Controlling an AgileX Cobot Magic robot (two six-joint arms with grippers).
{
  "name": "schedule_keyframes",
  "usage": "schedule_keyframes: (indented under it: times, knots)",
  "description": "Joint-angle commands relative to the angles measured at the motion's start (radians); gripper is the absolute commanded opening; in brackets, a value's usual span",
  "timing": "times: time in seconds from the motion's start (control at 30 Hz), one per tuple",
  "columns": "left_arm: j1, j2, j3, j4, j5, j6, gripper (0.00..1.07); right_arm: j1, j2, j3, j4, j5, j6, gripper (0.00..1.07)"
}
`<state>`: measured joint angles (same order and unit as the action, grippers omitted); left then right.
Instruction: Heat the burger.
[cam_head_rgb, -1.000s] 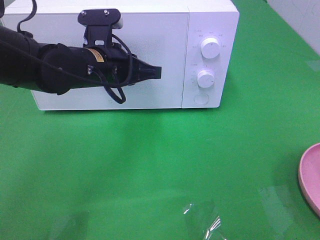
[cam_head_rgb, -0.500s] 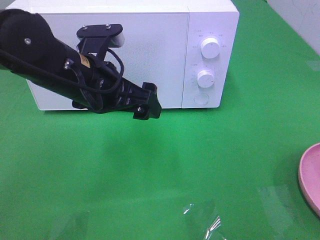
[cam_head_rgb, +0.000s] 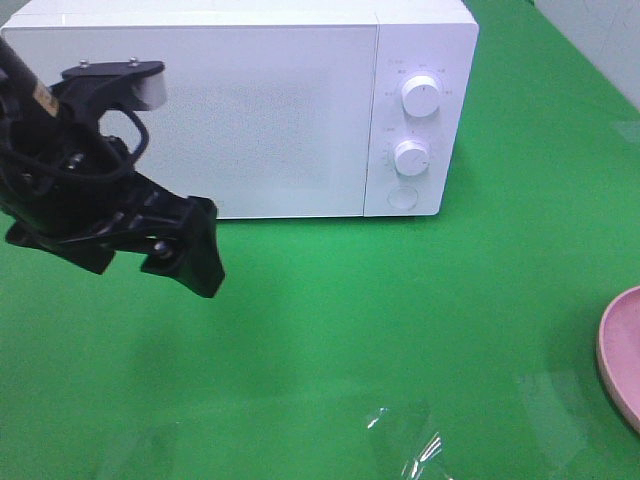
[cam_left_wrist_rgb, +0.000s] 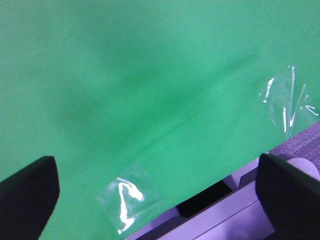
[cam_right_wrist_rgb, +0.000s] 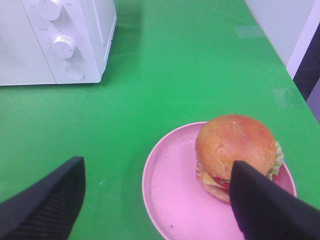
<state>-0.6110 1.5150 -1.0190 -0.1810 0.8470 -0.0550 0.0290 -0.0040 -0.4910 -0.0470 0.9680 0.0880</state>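
From the high camera, a white microwave (cam_head_rgb: 240, 110) stands at the back of the green counter (cam_head_rgb: 400, 330), door shut. The left claw (cam_head_rgb: 185, 250) hangs spread and empty over the counter, in front of the microwave's left end. A pink plate (cam_head_rgb: 620, 355) shows at the right edge.

The left wrist camera shows that claw's fingers (cam_left_wrist_rgb: 27, 192) wide apart above bare green, with nothing between them.

The right wrist camera shows the right claw (cam_right_wrist_rgb: 157, 200) spread above the plate (cam_right_wrist_rgb: 170, 190), touching nothing. The burger (cam_right_wrist_rgb: 236, 155) sits on the plate, toward its rim.
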Motion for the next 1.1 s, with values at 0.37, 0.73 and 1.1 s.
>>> schedule_keyframes:
  times: [0.37,0.73,1.1]
  knots:
    - [0.409,-0.128,0.039,0.053,0.252,0.046,1.0,-0.001,-0.026,0.002,0.001,-0.007,-0.002,0.76]
    - [0.635,-0.35,0.202,0.087,0.265,0.044,1.0,-0.001,-0.026,0.002,0.001,-0.007,-0.002,0.76]
    - [0.649,-0.721,0.369,0.147,0.257,0.045,1.0,-0.001,-0.026,0.002,0.001,-0.007,-0.002,0.76]
